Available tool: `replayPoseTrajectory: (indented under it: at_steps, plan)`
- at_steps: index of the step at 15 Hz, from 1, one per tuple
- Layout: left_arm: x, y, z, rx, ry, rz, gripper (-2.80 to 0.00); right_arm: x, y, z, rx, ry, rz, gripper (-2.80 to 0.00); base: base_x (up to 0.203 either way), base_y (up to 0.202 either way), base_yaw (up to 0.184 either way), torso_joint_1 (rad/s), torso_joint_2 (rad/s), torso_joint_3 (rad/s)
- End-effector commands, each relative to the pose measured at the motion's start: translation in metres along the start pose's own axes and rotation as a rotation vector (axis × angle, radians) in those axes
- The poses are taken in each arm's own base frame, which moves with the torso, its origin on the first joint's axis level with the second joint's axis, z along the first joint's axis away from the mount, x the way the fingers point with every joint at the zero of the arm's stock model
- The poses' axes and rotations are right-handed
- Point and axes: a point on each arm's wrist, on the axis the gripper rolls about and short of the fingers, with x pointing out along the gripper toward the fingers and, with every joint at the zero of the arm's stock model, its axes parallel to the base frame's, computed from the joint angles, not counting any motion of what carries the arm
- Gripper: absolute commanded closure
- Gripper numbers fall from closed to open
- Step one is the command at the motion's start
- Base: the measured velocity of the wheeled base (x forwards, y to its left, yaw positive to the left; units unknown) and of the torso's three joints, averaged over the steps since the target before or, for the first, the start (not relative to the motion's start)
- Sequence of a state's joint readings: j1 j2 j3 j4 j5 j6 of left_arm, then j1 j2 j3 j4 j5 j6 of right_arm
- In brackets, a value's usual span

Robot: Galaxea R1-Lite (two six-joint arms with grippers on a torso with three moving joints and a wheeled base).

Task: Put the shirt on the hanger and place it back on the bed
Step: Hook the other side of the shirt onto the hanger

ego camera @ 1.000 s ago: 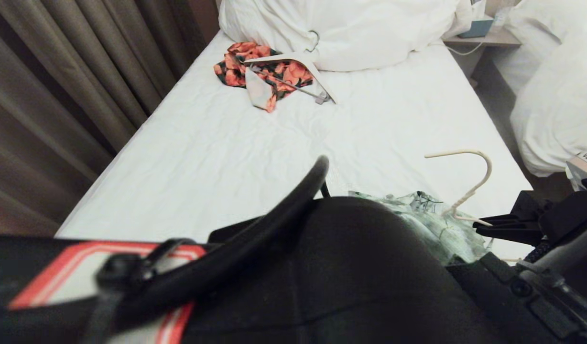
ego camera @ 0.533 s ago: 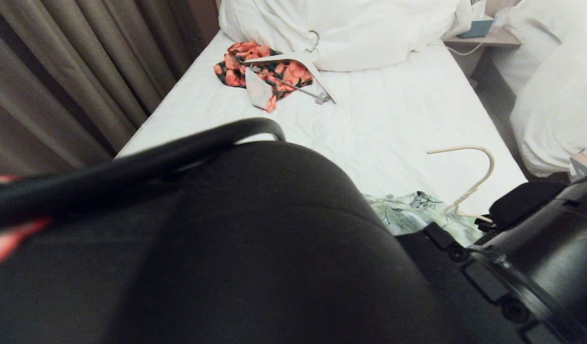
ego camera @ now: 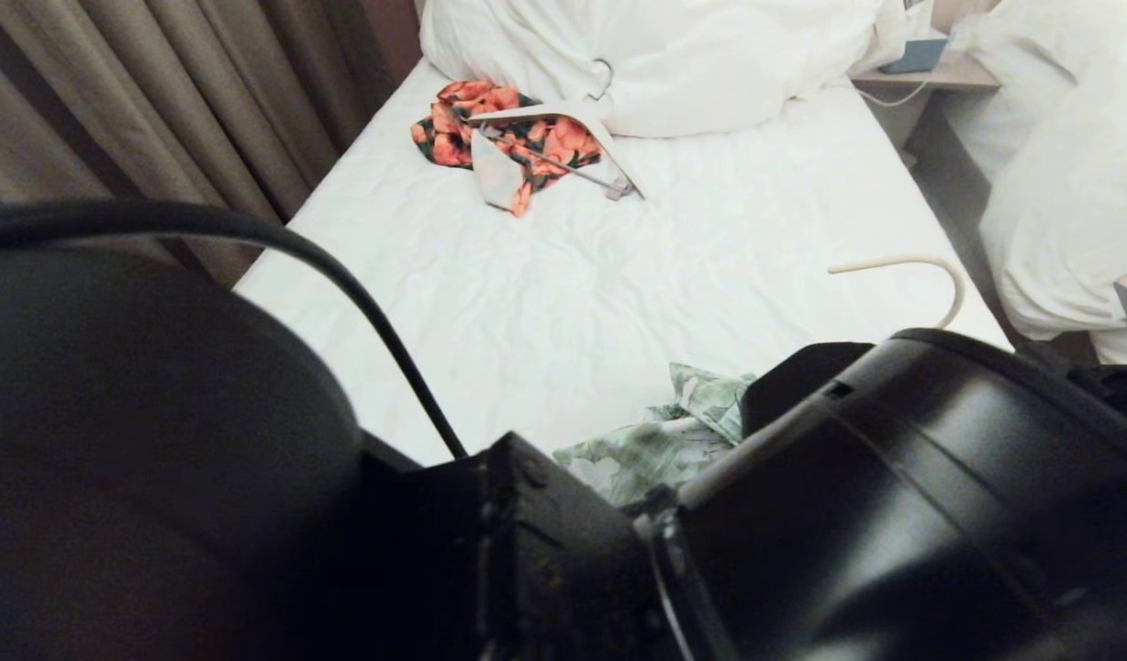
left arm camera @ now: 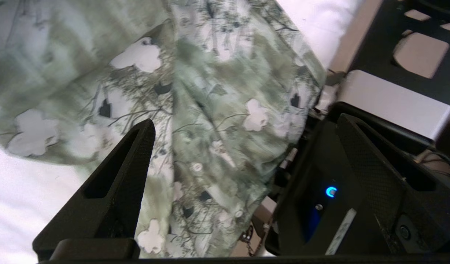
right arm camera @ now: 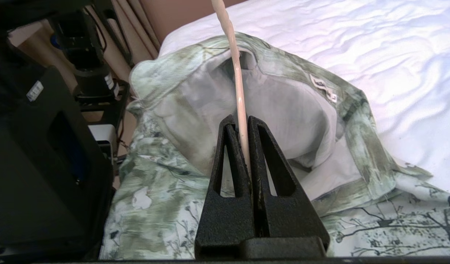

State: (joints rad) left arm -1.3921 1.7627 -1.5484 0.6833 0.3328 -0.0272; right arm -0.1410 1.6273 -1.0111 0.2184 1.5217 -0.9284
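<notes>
On the near right part of the bed [ego camera: 545, 294], the head view catches just a crumpled bit of the shirt [ego camera: 660, 441] poking out between two big dark arm housings that fill the lower frame. The hanger [ego camera: 903, 264] shows only its cream curved hook, up over the bed's right edge. Far back on the sheet there's an orange floral garment [ego camera: 490, 138] with a wide white hanger [ego camera: 573, 128] across it, next to the white duvet [ego camera: 655, 55]. Curtains [ego camera: 160, 110] run down the left.

Left wrist view – the left gripper [left arm camera: 243, 121] is spread wide with nothing in it, hanging just over the shirt's flowered cloth near the bed's edge.

Right wrist view – the right gripper [right arm camera: 239, 123] is clamped tight on the hanger's thin shoulder wire, which runs up over the shirt's open collar, fabric draped around it.
</notes>
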Motion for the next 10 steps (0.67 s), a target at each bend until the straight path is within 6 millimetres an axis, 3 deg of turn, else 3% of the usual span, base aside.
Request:
replayPoseTrajectory:
  at_steps: [1,4,9,10]
  plan:
    - [-0.013,0.006,-0.017,-0.003,-0.005,0.021,-2.8,0.0,0.002,0.005,-0.021,-0.007,0.004,0.0,0.0,0.0,0.0,0.0,0.0,0.0]
    - [-0.023,0.022,-0.037,-0.057,-0.039,0.07,-2.8,0.0,0.009,0.011,-0.019,-0.008,0.008,0.0,0.0,0.0,0.0,0.0,0.0,0.0]
    - [-0.037,0.048,-0.051,-0.144,-0.086,0.135,-2.8,-0.001,0.014,0.017,-0.027,-0.007,0.002,0.0,0.0,0.0,0.0,0.0,0.0,0.0]
    - [-0.04,0.051,-0.054,-0.151,-0.087,0.142,0.0,-0.001,0.015,0.017,-0.025,-0.007,0.004,0.0,0.0,0.0,0.0,0.0,0.0,0.0]
